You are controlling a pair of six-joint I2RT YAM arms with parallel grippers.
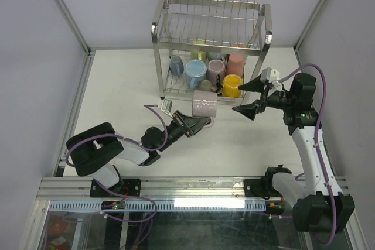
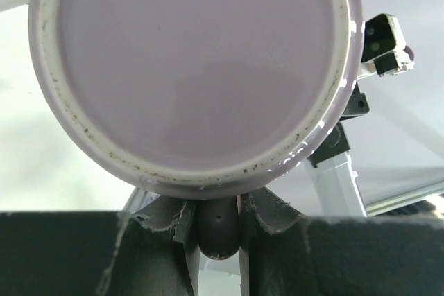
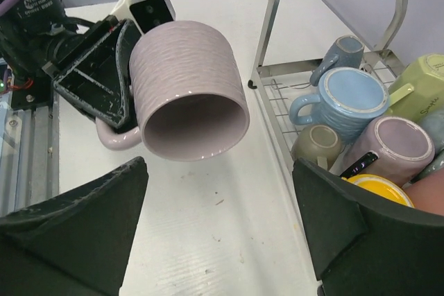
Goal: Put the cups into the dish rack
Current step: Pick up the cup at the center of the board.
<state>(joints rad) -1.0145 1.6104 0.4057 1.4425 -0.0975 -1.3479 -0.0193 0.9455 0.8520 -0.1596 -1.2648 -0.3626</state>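
Jaws of the left gripper (image 1: 202,123) clenched one mauve mug (image 1: 205,105) by its handle (image 2: 218,228), mid-frame; those of the right gripper (image 1: 249,98) gaped beside it. At least seven cups (image 1: 195,73) sat in one dish rack (image 1: 157,39).

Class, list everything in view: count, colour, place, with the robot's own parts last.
table: one, white, under everything.
dish rack: one, shiny steel, two tiers, far side.
racked mugs: at least seven; blue, mauve, pink, yellow, green, beige; lower tier.
held mug: one, mauve, lifted in front of the rack.
left end effector: one, black, shut on the held mug's handle.
right end effector: one, black, open, by the rack's right front.
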